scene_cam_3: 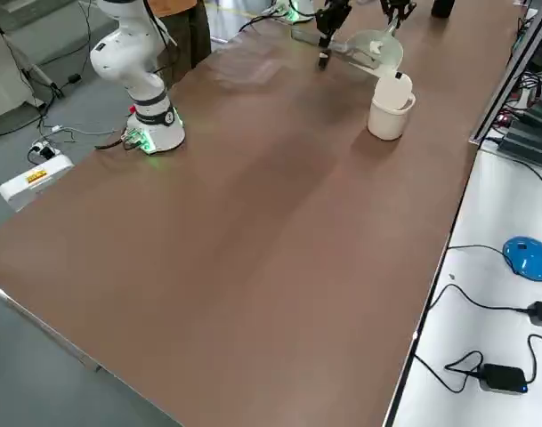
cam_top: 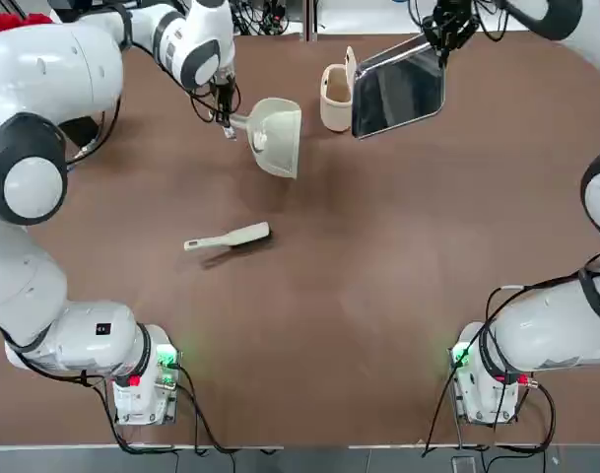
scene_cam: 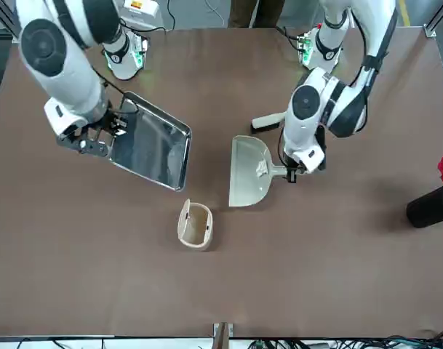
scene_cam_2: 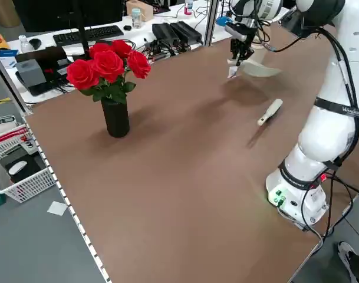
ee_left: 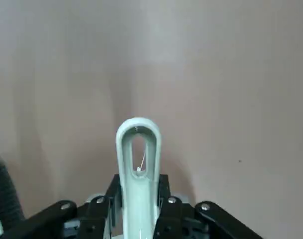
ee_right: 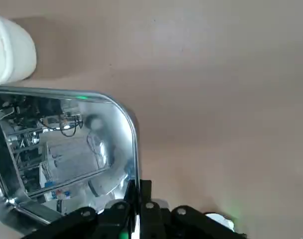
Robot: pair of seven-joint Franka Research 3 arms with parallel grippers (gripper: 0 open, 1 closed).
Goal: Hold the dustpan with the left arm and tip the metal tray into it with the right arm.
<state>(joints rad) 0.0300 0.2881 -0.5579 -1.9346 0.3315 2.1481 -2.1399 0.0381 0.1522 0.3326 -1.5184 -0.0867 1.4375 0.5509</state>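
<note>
The cream dustpan (cam_top: 278, 136) is at the far middle of the table, and my left gripper (cam_top: 226, 113) is shut on its looped handle (ee_left: 138, 154). A small pale scrap (scene_cam: 262, 169) lies inside the scoop. The shiny metal tray (cam_top: 398, 89) is lifted and tilted to the right of the dustpan. My right gripper (cam_top: 442, 39) is shut on its far rim. In the right wrist view the tray's rim (ee_right: 134, 149) runs between the fingers. The tray's low edge (scene_cam: 170, 182) points toward the table between the dustpan (scene_cam: 249, 171) and the bin.
A cream cylindrical bin (cam_top: 335, 97) with its lid up stands between dustpan and tray. A cream hand brush (cam_top: 228, 237) lies nearer the bases. A black vase of red roses (scene_cam_2: 108, 76) stands at the robot's far left.
</note>
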